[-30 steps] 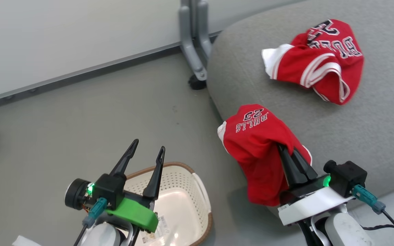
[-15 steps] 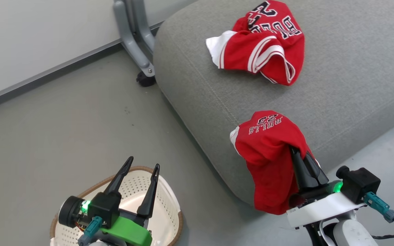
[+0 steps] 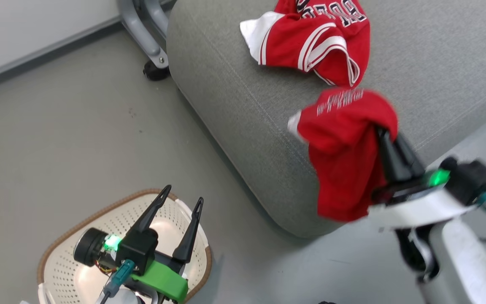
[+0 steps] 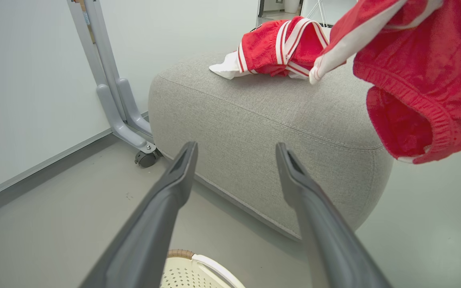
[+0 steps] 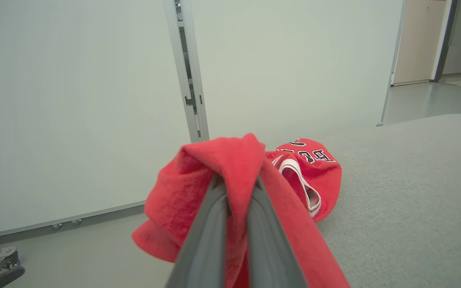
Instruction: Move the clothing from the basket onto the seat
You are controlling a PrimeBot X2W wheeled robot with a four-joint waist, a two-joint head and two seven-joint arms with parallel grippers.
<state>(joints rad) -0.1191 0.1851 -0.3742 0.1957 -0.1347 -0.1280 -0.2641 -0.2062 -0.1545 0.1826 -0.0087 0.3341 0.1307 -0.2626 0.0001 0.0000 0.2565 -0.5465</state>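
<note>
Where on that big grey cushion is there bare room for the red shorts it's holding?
The seat is bare right of the jersey, and between the jersey and the stitched seam on its left. Crowded just where the shorts hang beside the jersey.

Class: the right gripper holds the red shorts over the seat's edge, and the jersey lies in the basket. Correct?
No: the head view shows the jersey on the seat, not in the basket. The right gripper does hold the shorts.

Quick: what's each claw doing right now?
Left claw: open, empty, over the basket.
Right claw: shut on the red shorts.
</note>
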